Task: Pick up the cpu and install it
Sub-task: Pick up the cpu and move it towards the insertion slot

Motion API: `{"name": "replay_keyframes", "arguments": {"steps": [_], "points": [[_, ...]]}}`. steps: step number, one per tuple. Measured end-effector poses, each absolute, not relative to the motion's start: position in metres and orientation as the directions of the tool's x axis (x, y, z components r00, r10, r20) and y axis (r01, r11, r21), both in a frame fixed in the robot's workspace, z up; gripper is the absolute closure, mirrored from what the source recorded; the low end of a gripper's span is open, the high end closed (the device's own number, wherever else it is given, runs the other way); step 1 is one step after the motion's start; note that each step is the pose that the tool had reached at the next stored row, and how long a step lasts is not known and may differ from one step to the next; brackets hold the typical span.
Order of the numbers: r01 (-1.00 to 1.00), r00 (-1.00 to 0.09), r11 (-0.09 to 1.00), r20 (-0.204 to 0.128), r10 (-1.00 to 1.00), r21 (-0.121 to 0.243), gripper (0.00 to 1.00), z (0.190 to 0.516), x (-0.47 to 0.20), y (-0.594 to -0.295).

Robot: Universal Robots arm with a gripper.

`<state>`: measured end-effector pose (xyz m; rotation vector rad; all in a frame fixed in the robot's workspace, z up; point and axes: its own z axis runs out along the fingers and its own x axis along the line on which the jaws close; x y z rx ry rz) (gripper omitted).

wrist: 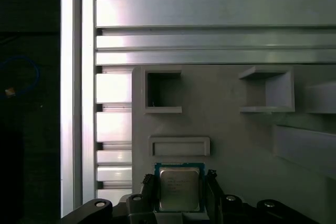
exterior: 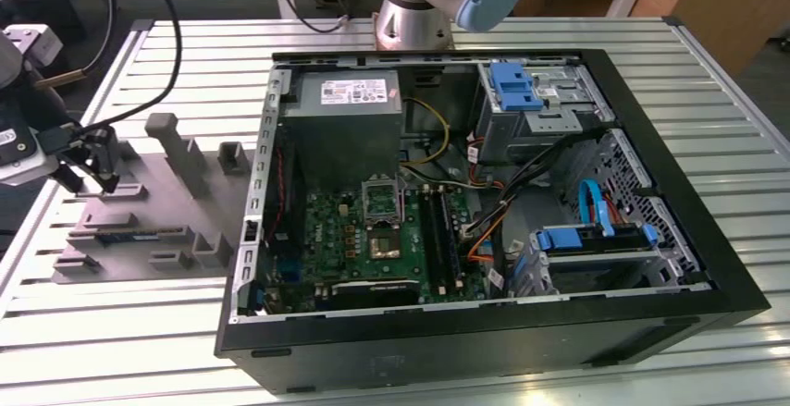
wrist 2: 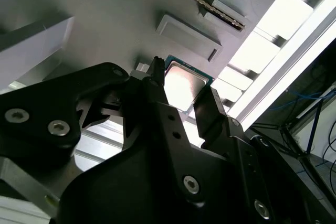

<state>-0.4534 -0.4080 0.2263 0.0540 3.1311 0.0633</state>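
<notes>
At the exterior view's left, the gripper (exterior: 91,182) hangs low over a grey tray (exterior: 136,230) on the slatted desk (exterior: 124,332). In both wrist views the cpu (wrist: 179,190) is held between the gripper's fingers, silvery top up. The fingers (wrist: 211,181) stand one at each side of it, set narrow and clamped on its edges. A raised bar (wrist: 179,146) lies just beside the cpu, with square pockets (wrist: 163,90) beyond. Upright posts (exterior: 183,152) rise from the tray between the gripper and the open PC case (exterior: 494,332).
</notes>
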Motion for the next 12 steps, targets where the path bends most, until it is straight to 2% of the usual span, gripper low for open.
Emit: {"name": "replay_keyframes", "arguments": {"steps": [12], "points": [[0.034,-0.999,0.999,-0.009,0.035,0.041,0.53,0.2329,-0.4534,-0.4080]]}}
